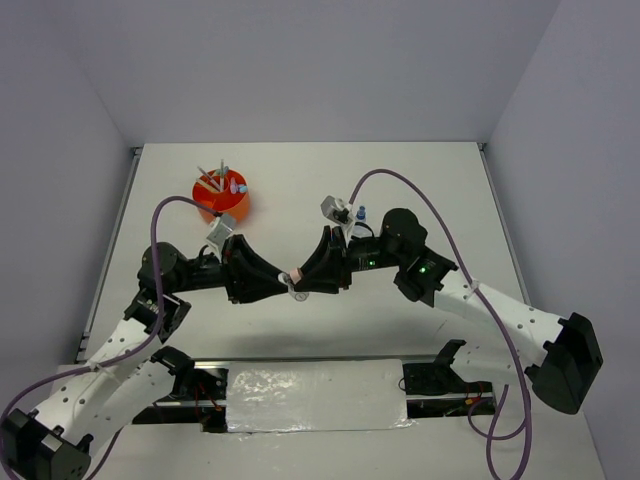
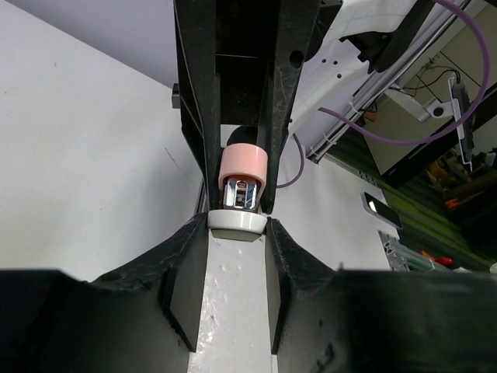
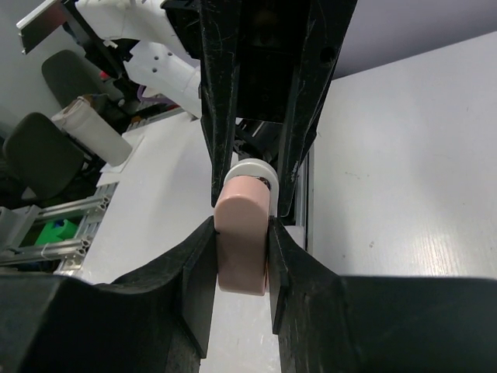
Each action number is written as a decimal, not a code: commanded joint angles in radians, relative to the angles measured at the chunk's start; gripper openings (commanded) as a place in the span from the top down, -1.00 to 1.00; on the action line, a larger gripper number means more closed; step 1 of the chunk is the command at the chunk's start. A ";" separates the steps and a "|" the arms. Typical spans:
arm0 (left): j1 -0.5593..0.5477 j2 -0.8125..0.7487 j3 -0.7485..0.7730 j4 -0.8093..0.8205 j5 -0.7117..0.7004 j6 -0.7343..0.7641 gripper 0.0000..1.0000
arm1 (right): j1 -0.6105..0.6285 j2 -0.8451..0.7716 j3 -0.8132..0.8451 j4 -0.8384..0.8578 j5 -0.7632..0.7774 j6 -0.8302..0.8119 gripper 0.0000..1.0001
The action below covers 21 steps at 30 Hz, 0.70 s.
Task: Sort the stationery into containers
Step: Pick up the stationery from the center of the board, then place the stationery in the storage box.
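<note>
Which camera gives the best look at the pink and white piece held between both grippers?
Left wrist: the piece shows pink body, chrome middle, white end. Right wrist shows mostly its pink end; top external, only a speck.

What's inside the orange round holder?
Inside the orange holder, a few thin pens poke up, plus a small blue bit. Their lower ends and the holder's floor are hidden by its wall.

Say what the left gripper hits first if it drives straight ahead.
The right gripper: it faces the left gripper tip to tip, both shut on one pink-and-white piece, so there is likely no free travel.
</note>
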 commanded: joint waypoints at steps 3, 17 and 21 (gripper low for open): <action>-0.003 0.000 0.047 0.023 -0.048 0.032 0.22 | 0.014 0.023 0.054 0.052 -0.015 0.004 0.82; -0.003 -0.001 0.047 0.042 -0.062 0.023 -0.03 | 0.014 0.015 0.048 0.015 -0.004 -0.025 0.80; -0.003 -0.001 0.041 0.051 -0.051 0.021 0.40 | 0.016 0.009 0.045 0.020 0.001 -0.022 0.79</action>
